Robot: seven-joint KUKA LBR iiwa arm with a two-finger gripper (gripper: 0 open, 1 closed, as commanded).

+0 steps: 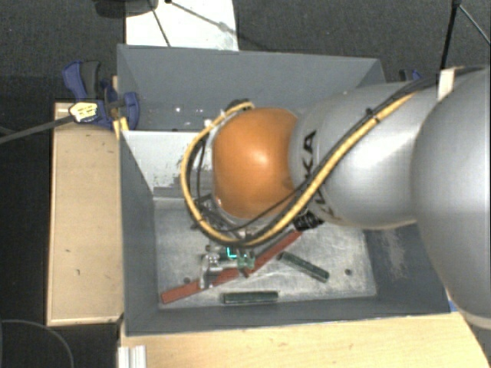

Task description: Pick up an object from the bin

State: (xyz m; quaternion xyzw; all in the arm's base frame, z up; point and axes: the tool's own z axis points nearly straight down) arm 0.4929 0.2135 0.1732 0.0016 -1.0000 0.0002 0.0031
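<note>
Your claw (221, 263) sits low in the grey bin (138, 228), close to the floor and under the orange cover (249, 159) on the wrist. You cannot tell from this view whether it is open or closed. Right at the claw lies a long reddish-brown stick (184, 289), flat on the floor and slanting from the near left up toward the right (its middle is hidden behind the claw, so contact is unclear). Just in front, near the front wall, a dark green bar (250, 297) lies level. A second dark green piece (304, 267) lies to the right, beside the stick's upper end.
</note>
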